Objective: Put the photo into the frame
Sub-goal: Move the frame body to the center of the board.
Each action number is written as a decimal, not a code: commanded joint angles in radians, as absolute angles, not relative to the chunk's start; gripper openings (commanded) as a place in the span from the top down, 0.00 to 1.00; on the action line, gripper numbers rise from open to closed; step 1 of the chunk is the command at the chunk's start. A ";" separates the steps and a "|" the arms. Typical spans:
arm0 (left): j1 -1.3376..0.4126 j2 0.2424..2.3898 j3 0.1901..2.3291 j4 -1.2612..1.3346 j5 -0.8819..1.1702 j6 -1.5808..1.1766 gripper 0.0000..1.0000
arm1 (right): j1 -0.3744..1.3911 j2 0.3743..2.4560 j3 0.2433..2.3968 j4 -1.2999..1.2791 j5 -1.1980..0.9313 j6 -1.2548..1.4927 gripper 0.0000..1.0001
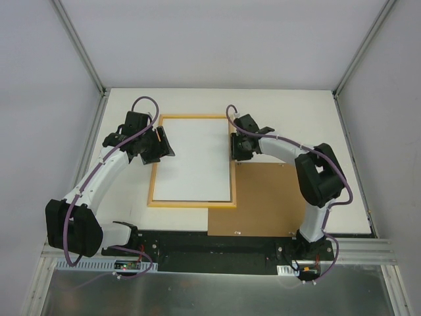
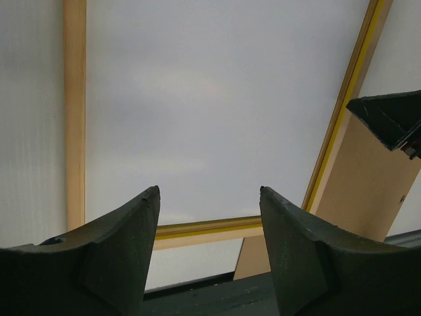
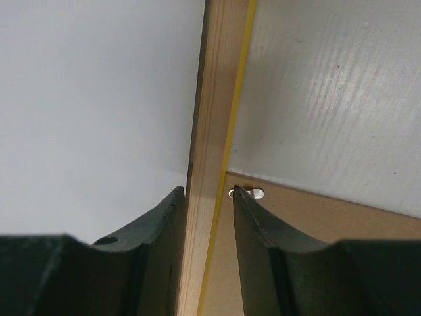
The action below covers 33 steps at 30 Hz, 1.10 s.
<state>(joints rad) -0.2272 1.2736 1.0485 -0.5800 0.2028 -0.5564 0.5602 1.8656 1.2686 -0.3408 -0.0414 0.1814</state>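
white photo [image 1: 195,158] lies in frame [image 1: 191,204]; left claw [image 2: 209,192] apart, empty; right claw [image 3: 209,192] straddles frame's right edge, clamped or not unclear; press photo flat, steady frame.

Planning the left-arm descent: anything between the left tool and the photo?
Nothing visible. The left tool hangs open over the photo, which lies white side up inside the frame; only bare sheet shows below it.

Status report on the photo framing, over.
Left end effector open above photo. Right end effector straddles right rail of frame, grip unclear. Photo white side up inside frame. Brown board partly under frame.
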 commanded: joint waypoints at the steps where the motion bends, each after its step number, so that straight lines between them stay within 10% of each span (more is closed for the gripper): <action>1: -0.216 1.267 1.074 -0.563 0.212 -0.541 0.39 | 0.592 1.885 1.296 -0.356 0.049 0.167 0.63; 16: -0.216 1.261 1.075 -0.561 0.204 -0.538 0.39 | 0.649 1.922 1.385 -0.428 0.124 0.164 0.99; 33: -0.186 1.233 1.106 -0.571 0.233 -0.526 0.39 | 0.834 2.173 1.810 -0.589 0.218 0.379 0.99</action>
